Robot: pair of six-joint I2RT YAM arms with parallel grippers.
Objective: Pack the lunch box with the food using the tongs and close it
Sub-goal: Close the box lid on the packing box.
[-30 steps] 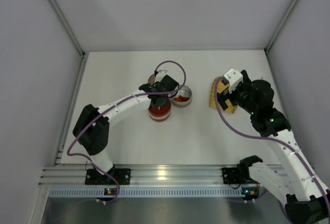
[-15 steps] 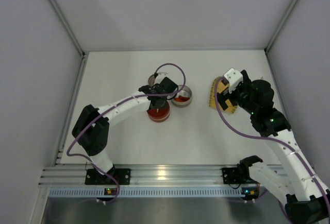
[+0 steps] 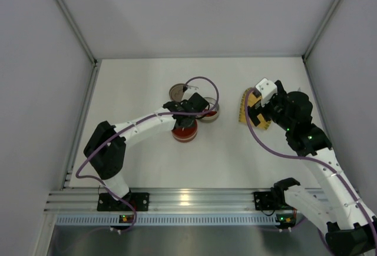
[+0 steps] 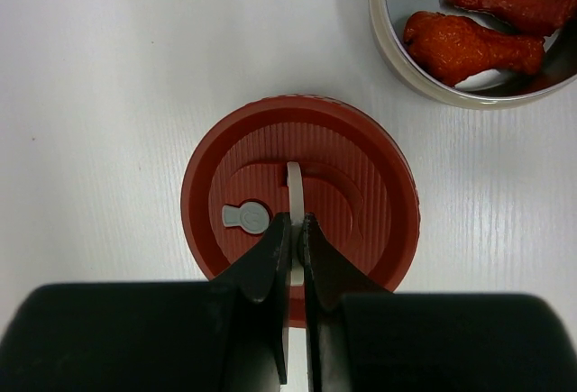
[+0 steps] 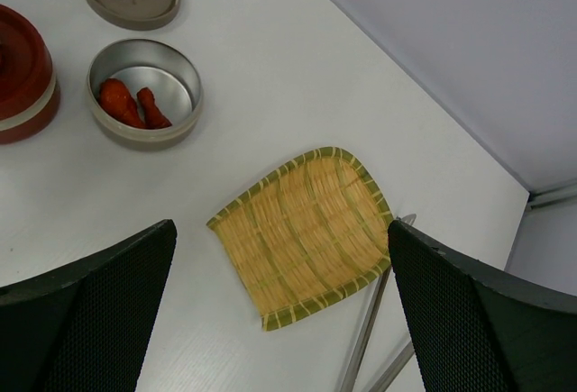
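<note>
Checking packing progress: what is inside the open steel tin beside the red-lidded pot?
Two red drumstick-shaped pieces lie in the steel tin; nothing else shows. Anything beneath them is covered.

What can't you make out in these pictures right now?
- Tongs, right wrist view: partly under the yellow mat at its corner, lower part cut off by the bottom edge.
- What lies under the red lid, left wrist view: the lid covers it, with the left hand shut on its handle.
- Yellow mat, top view: mostly hidden by the right arm.
</note>
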